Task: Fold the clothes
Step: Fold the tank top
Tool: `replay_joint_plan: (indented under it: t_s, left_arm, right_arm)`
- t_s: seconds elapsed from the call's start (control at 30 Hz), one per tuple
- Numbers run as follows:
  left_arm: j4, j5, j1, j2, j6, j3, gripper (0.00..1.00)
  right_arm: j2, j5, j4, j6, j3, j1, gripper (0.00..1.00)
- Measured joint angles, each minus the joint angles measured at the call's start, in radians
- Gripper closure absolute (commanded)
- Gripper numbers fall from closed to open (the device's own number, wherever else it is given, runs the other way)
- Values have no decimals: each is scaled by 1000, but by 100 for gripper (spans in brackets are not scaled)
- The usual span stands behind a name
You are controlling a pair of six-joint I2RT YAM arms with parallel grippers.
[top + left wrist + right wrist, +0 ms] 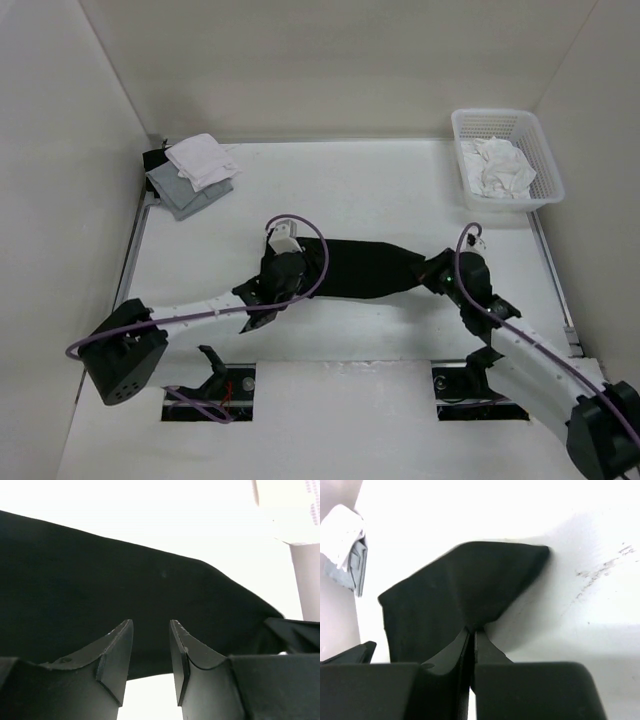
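From above, the black shirt (370, 268) lies in a long band across the table (350, 190). The left tool (290, 272) is at the shirt's left end and the right tool (432, 272) at its right end. Only this view shows the whole basket (545, 160), well beyond the shirt's right end, with a crumpled white cloth (497, 168) inside. A stack (195, 172) of white on grey cloth lies well beyond the shirt's left end.

The left wrist shows the left tool (151, 622) with a narrow gap between its jaws, over the shirt (100, 580) near its edge. I cannot tell whether any cloth sits between them.

The right wrist shows what the top view cannot: the right tool (471, 630) pressed closed on a pinch of the shirt (465, 585), the fabric puckering toward the jaws. The stack (345, 545) sits beyond the shirt's far end.
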Motion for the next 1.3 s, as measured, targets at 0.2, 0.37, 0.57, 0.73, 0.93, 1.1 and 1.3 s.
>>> replay_joint_plan:
  t_s: [0.2,0.37,0.57,0.73,0.93,1.1,1.3]
  left_arm:
    - [-25,4,41,-145,13,-6,66]
    - [-72,8,171,-400,19,-39,66]
    - [-188,37,335,-614,22,-88,66]
    - [-272,99,458,-689,23,-93,65]
    - [-331,179,587,-720,25,-94,58]
    - [-352,228,633,-712,25,-95,58]
    - [-330,241,534,-644,25,-113,60]
  right_arm:
    - [2,105,-248,-70,233,205,98]
    - [309,198,-294,-128,525,459,97]
    - [761,234,-332,-206,902,610,97]
    - [1067,220,-395,-260,1208,660,89]
    - [1252,204,-425,-277,1404,679,40]
    - [1137,192,-377,-287,1255,682,44]
    - [870,172,-335,-295,1079,642,86]
